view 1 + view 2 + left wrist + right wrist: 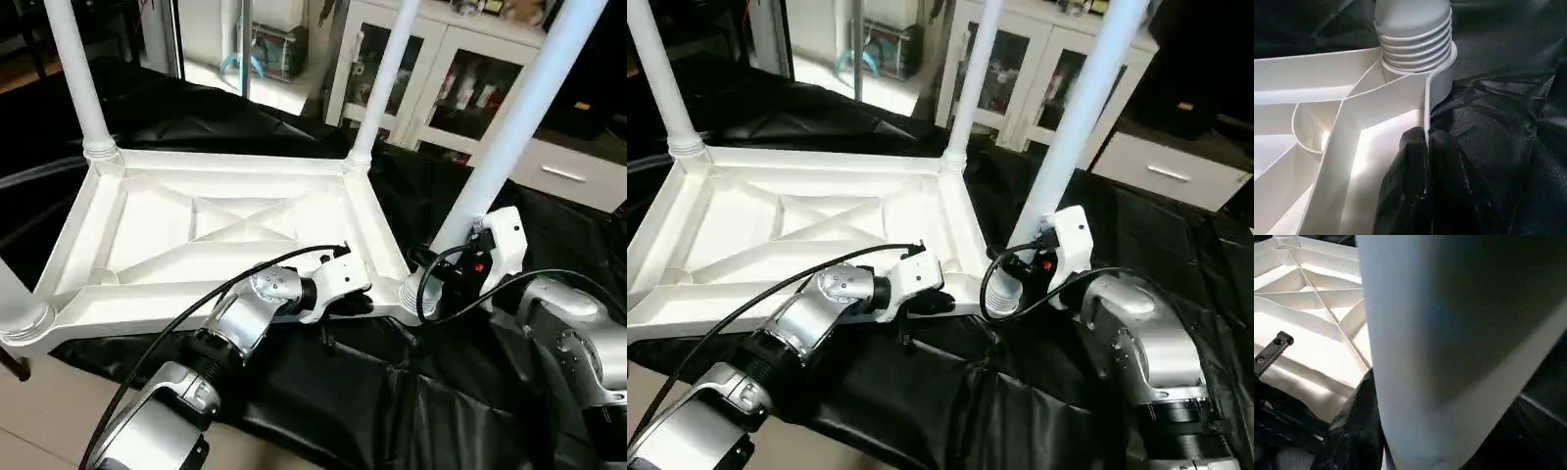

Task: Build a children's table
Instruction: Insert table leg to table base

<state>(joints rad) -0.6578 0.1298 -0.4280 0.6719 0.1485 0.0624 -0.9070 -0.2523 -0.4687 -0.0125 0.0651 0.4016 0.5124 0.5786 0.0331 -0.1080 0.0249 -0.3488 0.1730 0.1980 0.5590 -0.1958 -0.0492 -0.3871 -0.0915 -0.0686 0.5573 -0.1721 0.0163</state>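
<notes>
Tabletop (225, 230), white plastic and turned upside down, is lying on a black sheet (372, 392) with its X-ribbed underside facing up. Legs are standing in all four corner sockets: one at the far left corner (78, 78), one at the far right corner (387, 73), one at the near left corner (18, 304) cut off by the picture's edge, and a fourth leg (519, 117) rising from the near right corner.

The left gripper (1426, 161) is pinching the tabletop's near side wall, its two black fingers (1408, 186) clenched thinly on the rim, one inside and one outside. The ribbed end of the fourth leg (1415, 44) is sitting in its socket just ahead of these fingertips.

The right gripper (1043, 257) is reaching in from the other side of that corner, and its fingers are clasping the fourth leg low down, just above the socket; the tube is pressing close against its wrist camera. White cabinets (431, 69) are standing behind the work.
</notes>
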